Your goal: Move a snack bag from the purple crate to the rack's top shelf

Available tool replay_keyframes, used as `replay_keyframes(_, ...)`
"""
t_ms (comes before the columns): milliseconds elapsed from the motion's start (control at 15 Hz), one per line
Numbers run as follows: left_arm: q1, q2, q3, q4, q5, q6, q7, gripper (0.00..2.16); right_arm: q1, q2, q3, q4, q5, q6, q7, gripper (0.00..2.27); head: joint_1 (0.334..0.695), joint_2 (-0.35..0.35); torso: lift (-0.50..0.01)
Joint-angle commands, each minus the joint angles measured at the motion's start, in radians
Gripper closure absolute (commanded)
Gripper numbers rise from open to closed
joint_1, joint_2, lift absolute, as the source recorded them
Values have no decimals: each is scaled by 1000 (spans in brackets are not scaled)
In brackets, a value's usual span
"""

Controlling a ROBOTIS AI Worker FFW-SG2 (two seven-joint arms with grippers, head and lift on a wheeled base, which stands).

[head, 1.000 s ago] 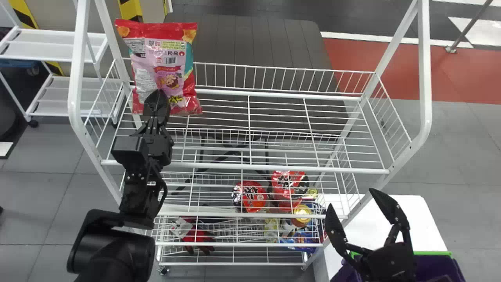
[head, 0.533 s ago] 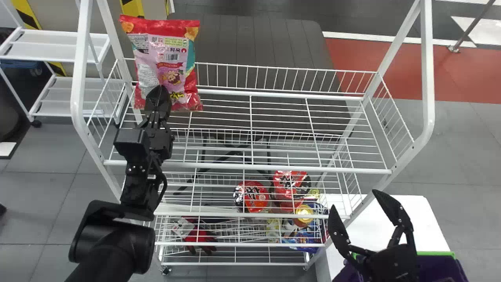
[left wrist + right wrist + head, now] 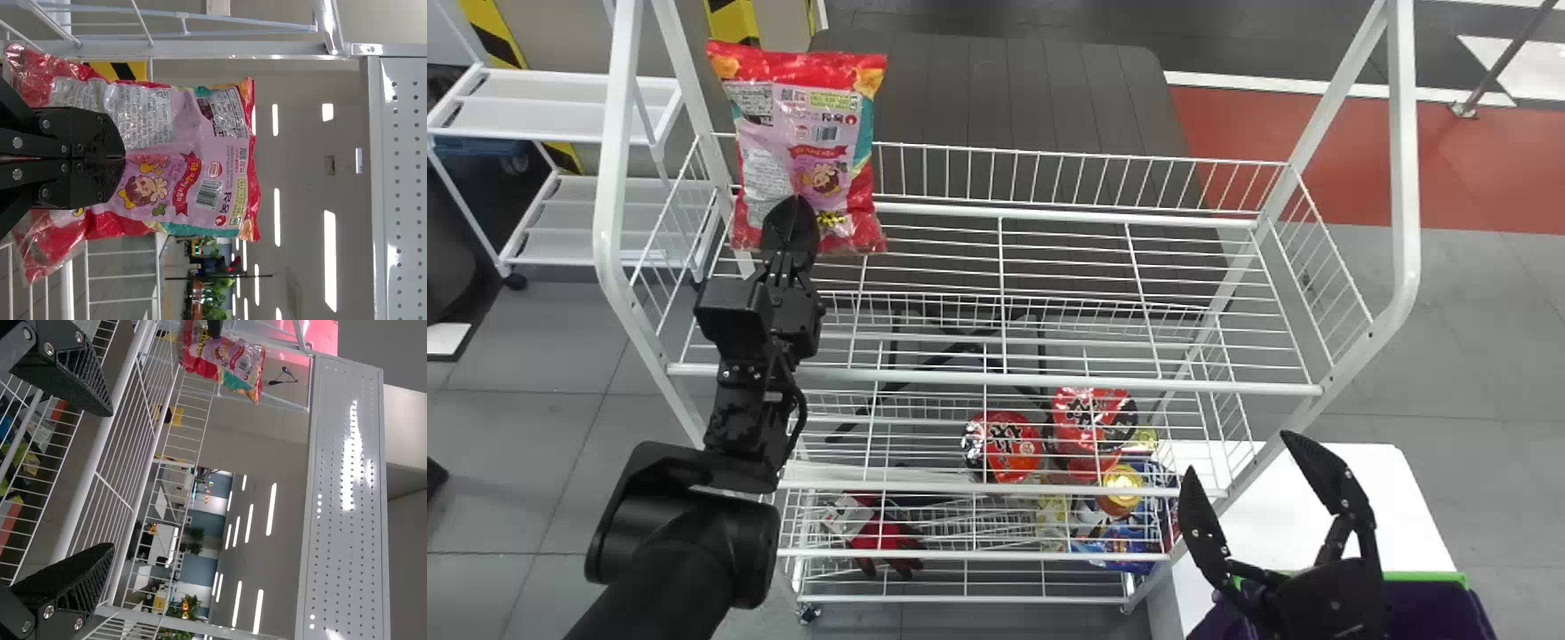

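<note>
My left gripper [image 3: 790, 213] is over the left end of the white rack's top shelf [image 3: 1049, 380], shut on the lower part of the red and pink snack bag [image 3: 809, 142], which stands upright there. In the left wrist view the left gripper [image 3: 123, 157] pinches the bag [image 3: 167, 133] near its bottom edge. At the lower right, my right gripper [image 3: 1240, 458] stands open with nothing between its fingers, above the purple crate [image 3: 1436, 609]. The right gripper [image 3: 110, 480] is spread wide in its wrist view, with the bag [image 3: 233, 360] farther off.
Red-lidded packages [image 3: 1005, 447] and other goods lie on the lower shelves. White posts rise at both ends of the rack, and a wire fence [image 3: 1085, 178] runs along the top shelf's back. A white table [image 3: 1316, 507] stands beside the rack at the right.
The whole scene has shifted slightly right in the head view. The bag and left gripper have stayed near the rack's left end, with the bag still held. The right gripper has stayed open.
</note>
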Motion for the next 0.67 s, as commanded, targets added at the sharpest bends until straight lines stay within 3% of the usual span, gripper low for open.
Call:
replay_keyframes(0,-1,0,2,2,0,0,5,1052,-1,-1,0,1,0,-8,0,120,695,-82,-12)
replay_keyframes(400,-12,0,11,30,-2,6,6,1038,4,-6,0,10,-4,-45,2,120,695,-75,-12)
replay_keyframes(600,-14,0,11,40,-14,6,11,616,8,-8,0,10,-4,-67,2,120,695,-74,-12)
